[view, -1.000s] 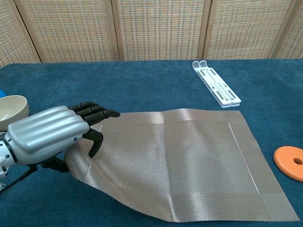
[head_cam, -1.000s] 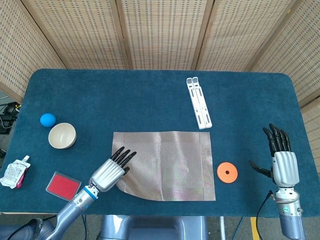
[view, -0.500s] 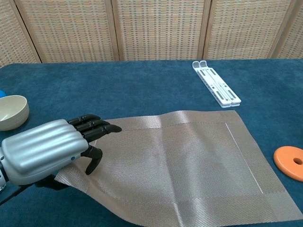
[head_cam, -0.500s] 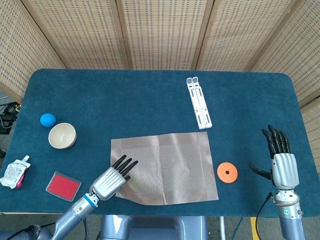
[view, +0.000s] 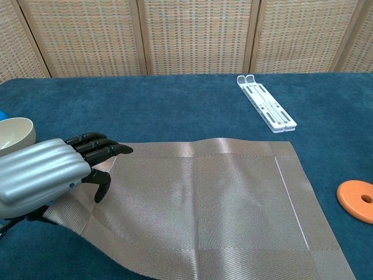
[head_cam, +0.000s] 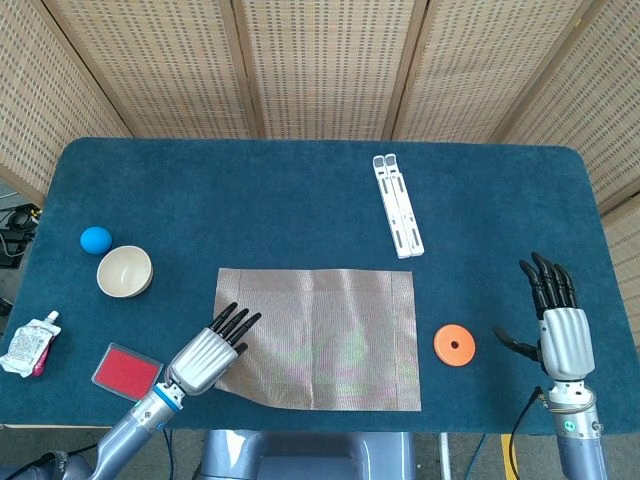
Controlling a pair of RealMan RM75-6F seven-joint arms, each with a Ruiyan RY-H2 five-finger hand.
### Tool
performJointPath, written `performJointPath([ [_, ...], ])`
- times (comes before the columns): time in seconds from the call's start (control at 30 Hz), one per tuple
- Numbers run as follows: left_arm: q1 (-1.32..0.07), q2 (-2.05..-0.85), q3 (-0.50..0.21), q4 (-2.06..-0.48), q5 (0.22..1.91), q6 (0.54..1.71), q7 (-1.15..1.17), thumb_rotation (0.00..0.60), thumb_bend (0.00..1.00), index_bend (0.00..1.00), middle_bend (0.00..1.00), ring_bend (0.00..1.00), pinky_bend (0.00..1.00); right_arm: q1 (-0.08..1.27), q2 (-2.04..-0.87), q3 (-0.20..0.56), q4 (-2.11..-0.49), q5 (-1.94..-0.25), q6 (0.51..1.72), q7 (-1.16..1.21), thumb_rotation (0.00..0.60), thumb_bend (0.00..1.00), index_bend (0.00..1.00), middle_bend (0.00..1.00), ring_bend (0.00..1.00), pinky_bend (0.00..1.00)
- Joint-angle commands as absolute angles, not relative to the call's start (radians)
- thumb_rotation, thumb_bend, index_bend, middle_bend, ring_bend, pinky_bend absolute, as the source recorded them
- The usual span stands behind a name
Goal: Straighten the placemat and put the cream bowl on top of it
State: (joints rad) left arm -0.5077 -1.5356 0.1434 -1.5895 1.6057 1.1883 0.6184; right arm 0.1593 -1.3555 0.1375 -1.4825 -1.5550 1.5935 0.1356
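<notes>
The woven grey-beige placemat (head_cam: 320,335) (view: 215,204) lies near the table's front edge, its sides roughly square to it. My left hand (head_cam: 208,355) (view: 44,175) grips the mat's near-left corner, fingers laid over the top and the corner lifted slightly off the cloth. The cream bowl (head_cam: 124,271) (view: 14,135) stands upright and empty to the left of the mat, apart from it. My right hand (head_cam: 556,320) hovers at the front right with its fingers spread, holding nothing; only the head view shows it.
An orange disc (head_cam: 454,345) (view: 356,200) lies just right of the mat. A white folding stand (head_cam: 398,204) (view: 266,110) lies behind it. A blue ball (head_cam: 95,239), a red flat box (head_cam: 126,371) and a white pouch (head_cam: 30,343) sit at the left.
My left hand has dragged the mat's near-left corner leftward, shifting and turning the mat so its edges run squarer to the table. The right hand has drifted slightly towards the front.
</notes>
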Motion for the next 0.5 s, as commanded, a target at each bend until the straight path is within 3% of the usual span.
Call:
performJointPath([
  [0.03, -0.499, -1.517, 0.147, -1.609, 1.612, 1.192, 0.610, 0.600, 0.16, 0.16, 0.00, 0.00, 0.00, 0.159, -1.357, 0.137, -1.481, -1.555, 1.593, 0.132, 0.600, 0.26, 0.11, 0.00, 0.00, 0.00],
  [0.17, -0.471, -1.459, 0.167, -1.656, 1.631, 1.229, 0.583, 0.600, 0.02, 0.04, 0.00, 0.00, 0.00, 0.157, -1.359, 0.132, -1.483, -1.566, 1.600, 0.125, 0.600, 0.26, 0.11, 0.00, 0.00, 0.00],
  [0.5, -0.385, -1.300, 0.165, -1.682, 1.667, 1.394, 0.435, 0.600, 0.01, 0.05, 0.00, 0.00, 0.00, 0.153, -1.365, 0.116, -1.489, -1.589, 1.606, 0.104, 0.600, 0.26, 0.11, 0.00, 0.00, 0.00],
])
